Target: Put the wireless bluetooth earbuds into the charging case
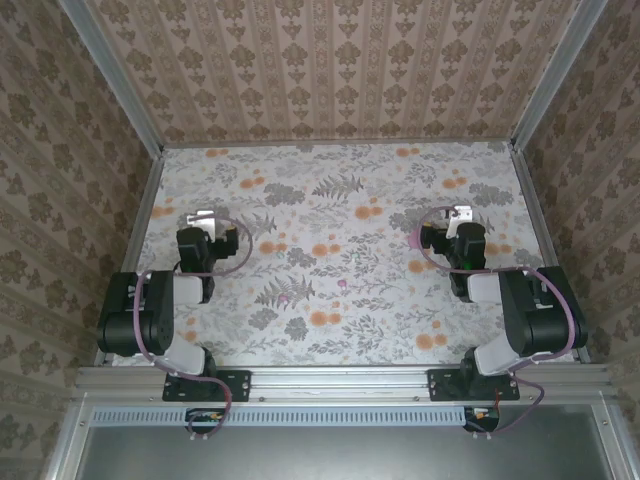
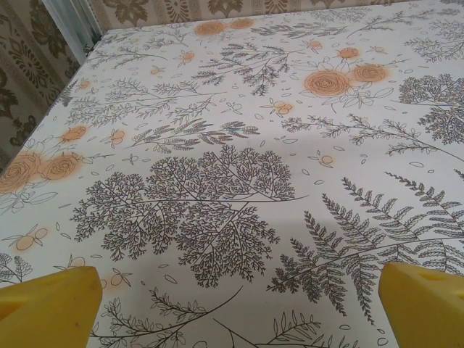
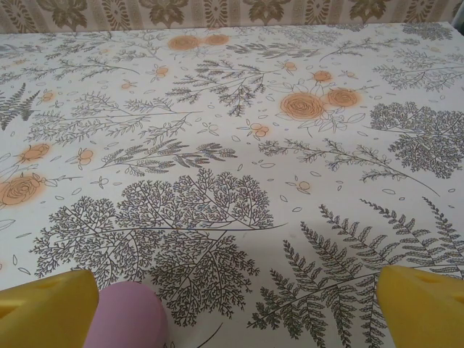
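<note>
- Pink glossy case (image 3: 127,315) is sitting at the bottom left of the right wrist view, on the floral counter (image 3: 239,145), close against the yellow finger (image 3: 43,308) there; whether they are touching, I cannot tell.
- Right gripper (image 3: 235,319) is standing spread wide, holding nothing.
- Left gripper (image 2: 239,319) is also gaping wide over bare counter.
- Case is probably going to handle as light, hard and slippery. Pinching low across its broad sides looks safest, since the rounded shell could squirt out.

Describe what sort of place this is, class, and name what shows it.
Probably a walled-in robot test bench: left arm and right arm bolted to a metal rail, patterned wall panels on three sides, a floral cloth as the work surface.
</note>
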You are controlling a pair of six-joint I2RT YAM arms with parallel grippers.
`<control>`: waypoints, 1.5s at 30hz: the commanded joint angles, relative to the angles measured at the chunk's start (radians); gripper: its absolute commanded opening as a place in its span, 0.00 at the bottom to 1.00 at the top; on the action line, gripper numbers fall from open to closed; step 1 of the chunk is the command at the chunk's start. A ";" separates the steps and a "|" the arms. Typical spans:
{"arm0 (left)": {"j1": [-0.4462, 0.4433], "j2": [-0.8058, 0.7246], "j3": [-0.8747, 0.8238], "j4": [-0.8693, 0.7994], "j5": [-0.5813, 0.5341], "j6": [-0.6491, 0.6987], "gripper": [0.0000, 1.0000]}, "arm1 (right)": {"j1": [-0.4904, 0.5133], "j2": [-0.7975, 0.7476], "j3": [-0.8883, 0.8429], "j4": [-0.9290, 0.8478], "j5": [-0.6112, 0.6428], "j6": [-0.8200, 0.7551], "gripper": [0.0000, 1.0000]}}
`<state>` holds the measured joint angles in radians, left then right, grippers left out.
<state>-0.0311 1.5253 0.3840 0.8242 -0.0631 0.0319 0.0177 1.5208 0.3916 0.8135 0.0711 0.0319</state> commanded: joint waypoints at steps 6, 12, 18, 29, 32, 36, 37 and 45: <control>0.009 0.012 0.021 0.029 0.014 0.014 1.00 | 0.007 0.010 0.017 0.041 0.012 -0.001 1.00; 0.008 0.011 0.021 0.029 0.014 0.014 1.00 | 0.008 0.011 0.017 0.039 0.013 -0.001 1.00; 0.009 0.010 0.021 0.029 0.014 0.015 1.00 | 0.007 0.011 0.016 0.039 0.013 -0.001 1.00; 0.008 0.010 0.020 0.028 0.014 0.014 1.00 | 0.008 0.011 0.017 0.039 0.012 0.001 1.00; 0.009 0.011 0.021 0.029 0.014 0.015 1.00 | 0.006 0.012 0.017 0.039 0.013 0.000 1.00; 0.008 0.012 0.020 0.029 0.014 0.014 1.00 | 0.006 0.009 0.016 0.041 0.011 0.001 1.00; 0.008 0.011 0.021 0.029 0.014 0.014 1.00 | 0.007 0.009 0.015 0.041 0.011 0.002 1.00; 0.008 0.010 0.019 0.031 0.018 0.017 1.00 | 0.004 0.001 0.017 0.033 -0.031 -0.013 1.00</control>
<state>-0.0311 1.5253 0.3840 0.8238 -0.0628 0.0319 0.0177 1.5208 0.3916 0.8135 0.0666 0.0288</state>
